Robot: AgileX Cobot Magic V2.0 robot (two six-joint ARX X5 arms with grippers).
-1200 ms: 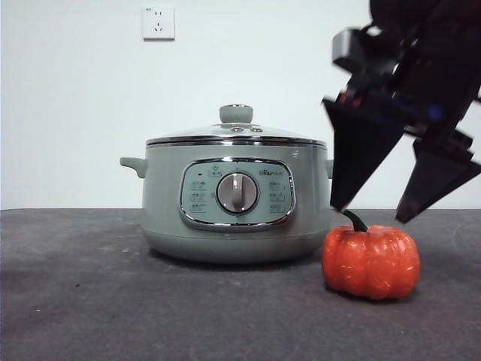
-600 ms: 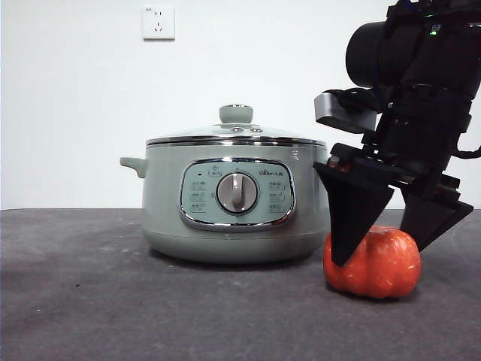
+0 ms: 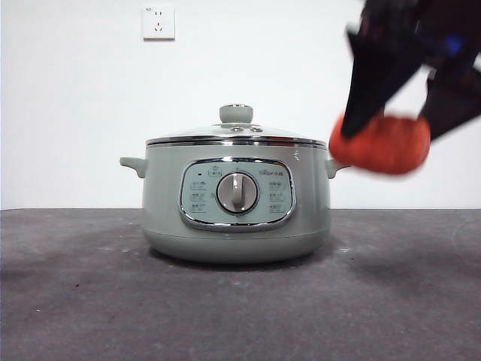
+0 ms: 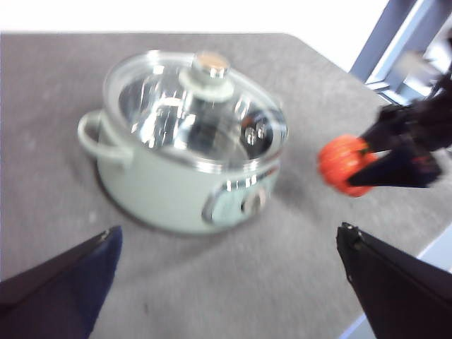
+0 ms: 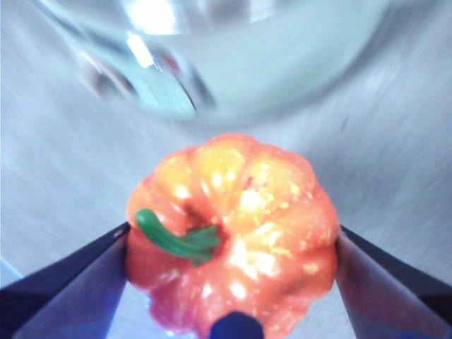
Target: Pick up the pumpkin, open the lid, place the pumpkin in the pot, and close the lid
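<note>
R gripper (image 3: 391, 128) clamps pumpkin (image 3: 381, 143) airborne, stem (image 5: 173, 239) toward wrist cam

One pot (image 3: 236, 207), carrying one lid (image 3: 237, 132). One pumpkin (image 3: 381, 143), single green stem (image 5: 173, 239). Two side handles on pot. One silver dial (image 3: 237, 192). One wall socket (image 3: 158, 22). Two grippers: right (image 3: 398, 120), left (image 4: 226, 282).

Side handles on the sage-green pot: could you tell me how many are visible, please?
2: one small side handle sticks out on the front view's left side of the pale sage-green round pot, the other on its right, beside the lifted pumpkin.
</note>
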